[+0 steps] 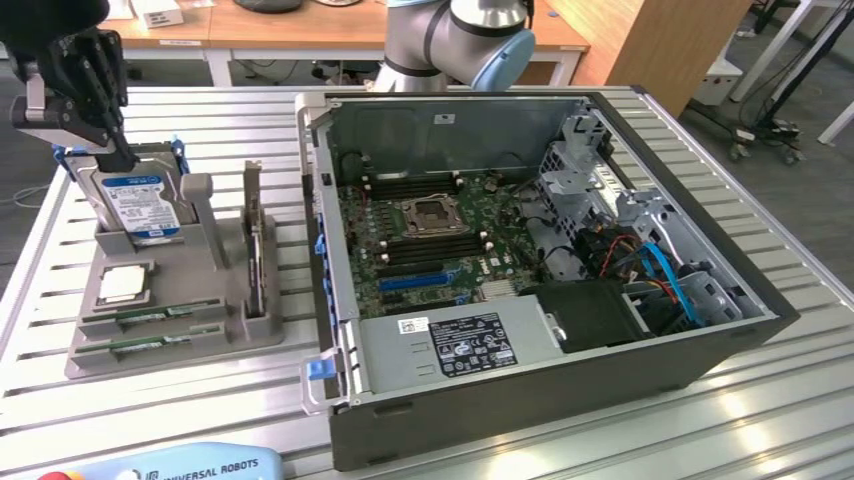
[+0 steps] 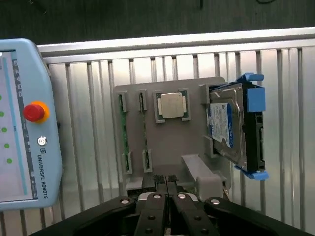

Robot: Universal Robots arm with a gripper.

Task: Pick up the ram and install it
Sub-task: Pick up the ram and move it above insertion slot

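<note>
Above the hard drive point(image 1: 140, 205) end of the gray holder point(image 1: 200, 350), gripper point(image 1: 120, 158) hangs with fingers closed and nothing held. Step looks like approach, pick not yet made. Ram point(image 1: 150, 318) lies in its holder slot, with a second stick point(image 1: 144, 344) just beside it. Processor chip point(image 1: 120, 283) sits in the square pocket between sticks and drive. My read: a grab needs fingers opened and lined along the stick. Open computer case point(image 1: 534, 250) stands just beside the holder on the table.

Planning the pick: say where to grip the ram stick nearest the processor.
Take the ram stick by its bare middle, between the grey holder's end clips, straight down from above, pinching its flat faces. It seems to stand on edge, top edge free.
</note>
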